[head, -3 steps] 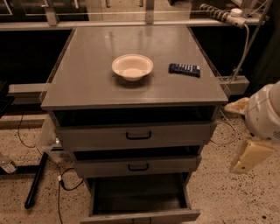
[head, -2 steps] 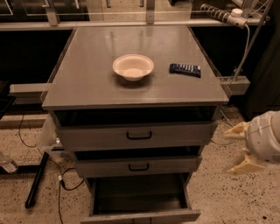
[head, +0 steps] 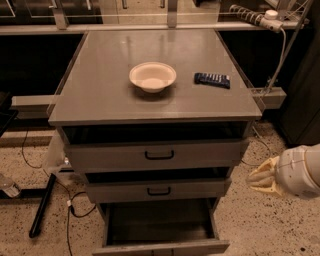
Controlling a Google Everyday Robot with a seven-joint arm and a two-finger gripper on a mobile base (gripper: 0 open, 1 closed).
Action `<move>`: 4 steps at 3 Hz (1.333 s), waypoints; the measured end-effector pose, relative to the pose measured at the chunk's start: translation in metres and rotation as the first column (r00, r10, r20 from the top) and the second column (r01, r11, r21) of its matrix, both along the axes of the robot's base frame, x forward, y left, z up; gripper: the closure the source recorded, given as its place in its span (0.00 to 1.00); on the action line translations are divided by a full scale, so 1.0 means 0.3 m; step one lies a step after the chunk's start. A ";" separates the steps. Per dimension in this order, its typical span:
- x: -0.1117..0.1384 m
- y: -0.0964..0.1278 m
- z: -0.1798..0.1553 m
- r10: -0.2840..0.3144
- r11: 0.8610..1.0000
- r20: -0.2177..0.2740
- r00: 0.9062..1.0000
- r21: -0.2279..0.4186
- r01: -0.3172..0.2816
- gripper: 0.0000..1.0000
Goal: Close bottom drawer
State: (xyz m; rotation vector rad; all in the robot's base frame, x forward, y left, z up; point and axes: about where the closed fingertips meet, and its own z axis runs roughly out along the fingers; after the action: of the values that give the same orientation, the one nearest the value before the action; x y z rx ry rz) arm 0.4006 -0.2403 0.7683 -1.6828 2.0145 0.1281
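The grey metal cabinet [head: 155, 112] has three drawers. The bottom drawer [head: 160, 246] is pulled far out, with its dark empty inside facing up and its narrow front panel at the lower edge of the view. The middle drawer [head: 159, 190] and the top drawer [head: 159, 155], each with a black handle, stand a little way out. My gripper [head: 263, 178] is at the right of the cabinet, about level with the middle drawer, apart from the cabinet and touching nothing.
A white bowl [head: 152, 76] and a dark flat remote-like object [head: 212, 79] lie on the cabinet top. Cables [head: 70, 210] and a black bar [head: 42, 205] lie on the speckled floor at the left. A power strip [head: 252, 13] sits at the back right.
My gripper has moved down and turned beside the cabinet's right side. The drawers have not moved.
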 end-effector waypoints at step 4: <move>-0.005 0.051 -0.384 -0.060 0.998 -0.131 0.990 0.024 0.063 1.00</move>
State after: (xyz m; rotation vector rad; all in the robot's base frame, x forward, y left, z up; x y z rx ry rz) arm 0.3991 -0.2249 0.6532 -1.6310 2.1473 0.2492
